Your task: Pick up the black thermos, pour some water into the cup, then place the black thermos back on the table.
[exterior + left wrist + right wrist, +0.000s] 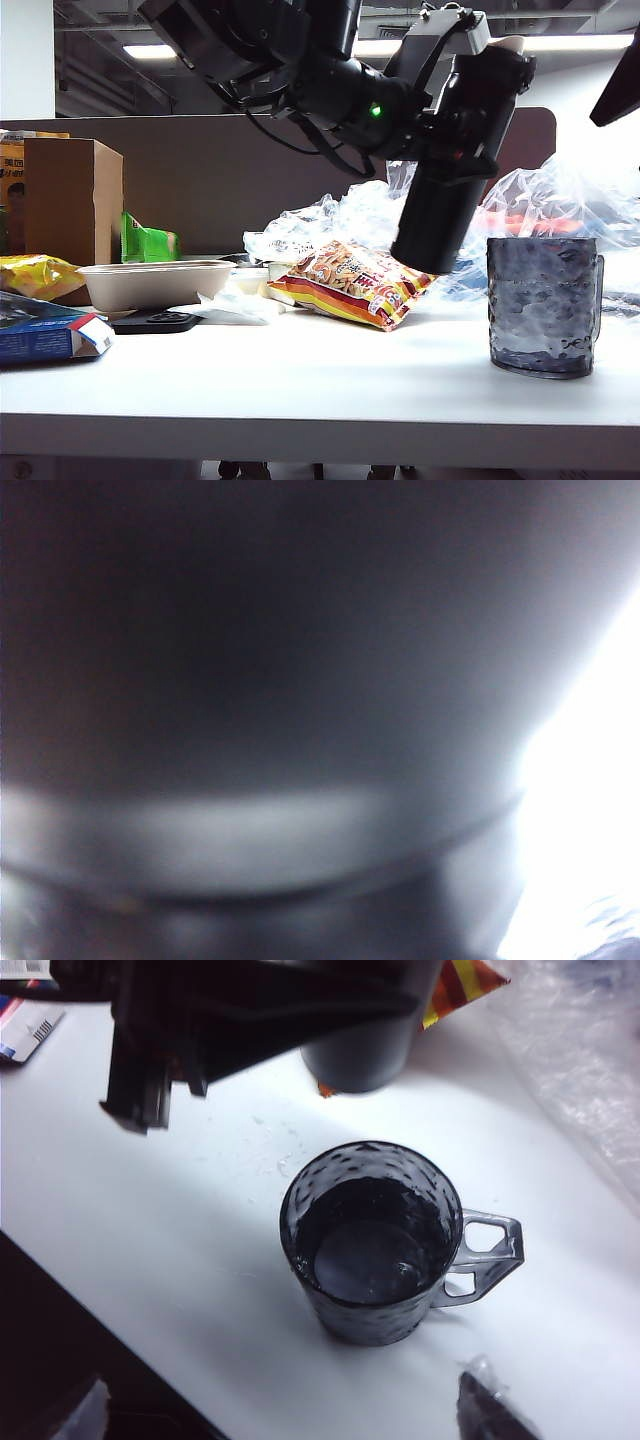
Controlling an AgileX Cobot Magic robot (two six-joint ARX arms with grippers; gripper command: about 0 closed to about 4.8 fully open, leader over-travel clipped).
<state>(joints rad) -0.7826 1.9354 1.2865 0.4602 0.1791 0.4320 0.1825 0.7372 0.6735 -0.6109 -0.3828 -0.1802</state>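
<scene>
While the left gripper [455, 150] grasps the black thermos [455, 175] in the air, tilted with its base low, just left of the cup [545, 305], water already shows in the cup, so the step looks like setting down. It should right the flask fully and lower it onto bare table [300, 385] left of the cup. The right gripper [150, 1100] hangs spread, empty, above.

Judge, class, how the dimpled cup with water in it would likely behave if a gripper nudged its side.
The cup is a bit taller than wide, so it could tip as well as slide on the table. The water showing inside would likely slosh. Its side handle might make it turn if pushed off-centre.
</scene>
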